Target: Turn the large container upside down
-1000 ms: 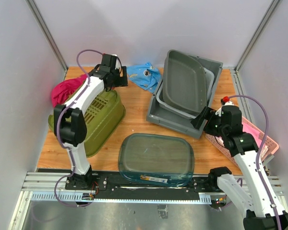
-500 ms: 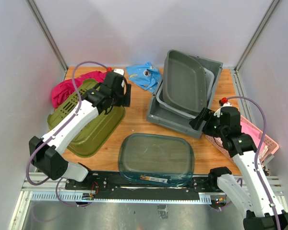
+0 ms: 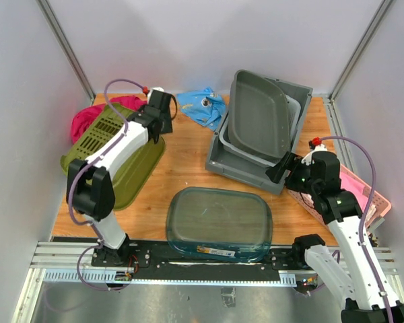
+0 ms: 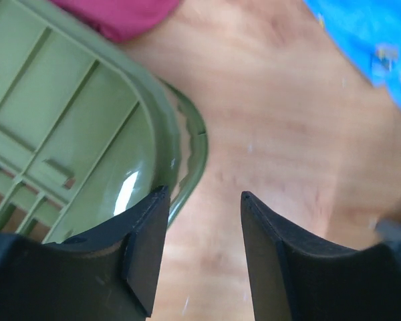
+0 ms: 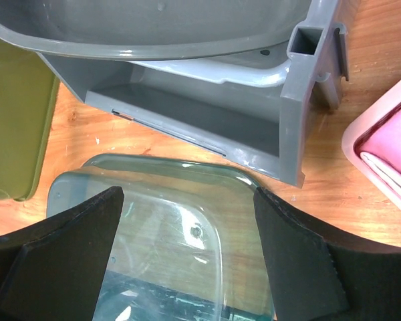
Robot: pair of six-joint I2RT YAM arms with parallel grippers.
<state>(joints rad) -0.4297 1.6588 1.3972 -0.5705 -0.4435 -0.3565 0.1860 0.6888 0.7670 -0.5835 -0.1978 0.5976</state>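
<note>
The large olive-green basket [image 3: 114,158] lies at the left of the table with its ribbed, slotted bottom facing up; in the left wrist view [image 4: 73,134] its rim flares out below. My left gripper [image 3: 164,121] is open at the basket's far right corner. In its wrist view [image 4: 202,195] the left finger is over the basket's edge, the right one over bare wood, and nothing is held. My right gripper [image 3: 281,168] is open and empty. In its wrist view [image 5: 187,194] it hangs above the far right corner of a clear glass dish [image 5: 160,234].
The clear dish [image 3: 219,222] sits at the near edge. Stacked grey trays [image 3: 259,124] stand at the back right, a pink basket [image 3: 367,195] at the far right. A blue cloth [image 3: 203,104] and a magenta cloth [image 3: 87,120] lie at the back.
The green basket shifted slightly to the left. My left arm moved a little and its jaws stand free. The right arm barely moved.
</note>
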